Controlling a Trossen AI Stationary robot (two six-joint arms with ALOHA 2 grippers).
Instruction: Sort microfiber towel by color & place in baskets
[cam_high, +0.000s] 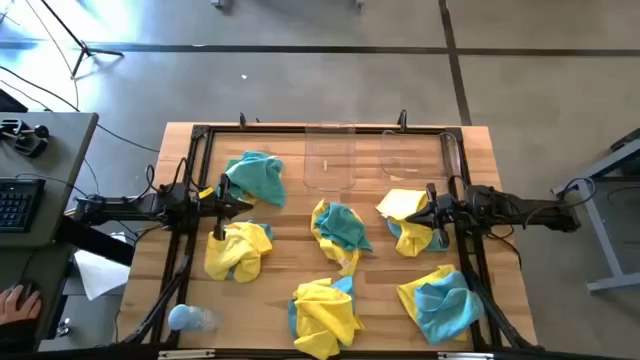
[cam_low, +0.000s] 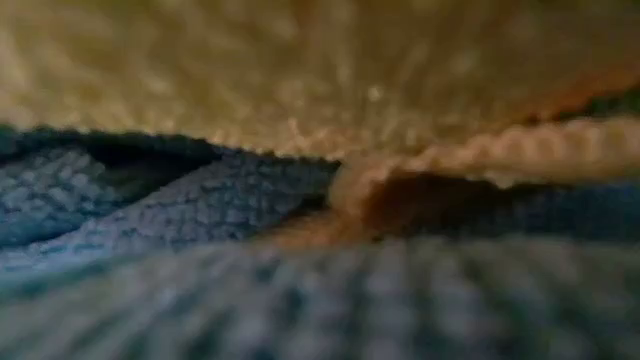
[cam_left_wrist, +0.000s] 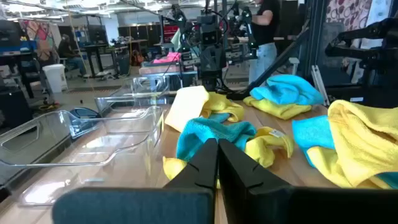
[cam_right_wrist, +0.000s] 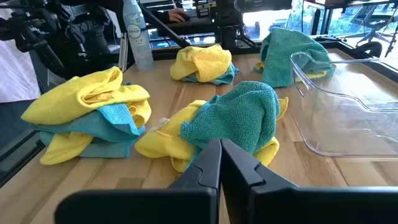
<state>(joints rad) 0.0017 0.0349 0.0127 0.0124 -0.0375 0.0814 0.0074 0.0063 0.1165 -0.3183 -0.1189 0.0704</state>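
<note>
High view: left gripper (cam_high: 243, 206) and right gripper (cam_high: 414, 213) both closed, empty, over the wooden table (cam_high: 290, 235) w/ a towel heap between them. Crumpled yellow and teal microfiber towels (cam_high: 338, 230) lie in six heaps; two clear plastic baskets (cam_high: 330, 158) sit at the far edge, empty.

Low view: lens blocked, prob. by towel fabric.

Left wrist: fingers (cam_left_wrist: 205, 163) pressed together, short of a teal-yellow heap.

Right wrist: same; pale blue plastic bottle (cam_right_wrist: 138, 34) beyond.
</note>
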